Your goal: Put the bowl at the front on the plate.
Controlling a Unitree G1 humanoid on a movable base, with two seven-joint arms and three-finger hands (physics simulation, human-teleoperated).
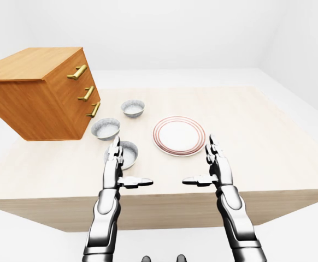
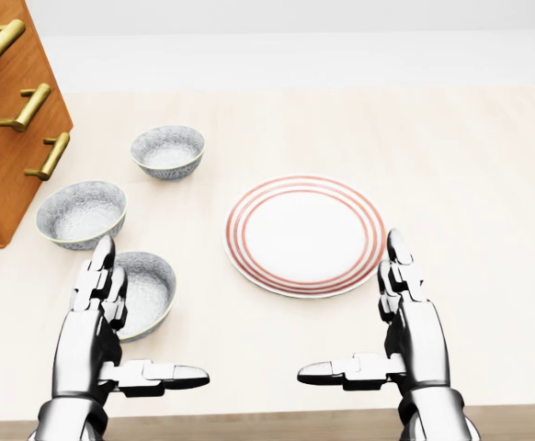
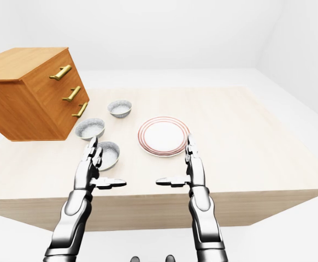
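Both robot hands spread wide, nothing held. Left robot hand (image 2: 91,335): fingers straight, pointing to 12 in head view, thumb flat out toward 3. Right robot hand (image 2: 416,335) mirrors it, thumb toward 9. The two thumb tips face each other with a gap between them, over bare worktop (image 2: 470,156) near its bottom edge.

My left fingertips (image 2: 102,253) overlap the left rim of the front bowl (image 2: 153,289) in head view. Can't tell if they touch it or hang above it. Right robot hand sits at 4 of the plate (image 2: 306,234), its fingertips just off the rim, no contact that I can see.

Front bowl: upright, mouth up, on the worktop at 8 of the plate, near it but apart. It's round, so no long axis. The middle bowl (image 2: 82,213) lies at 11 of it and the far bowl (image 2: 167,151) at 12. Both are beside the drawer unit (image 2: 1,156), which is at 10 of the plate.
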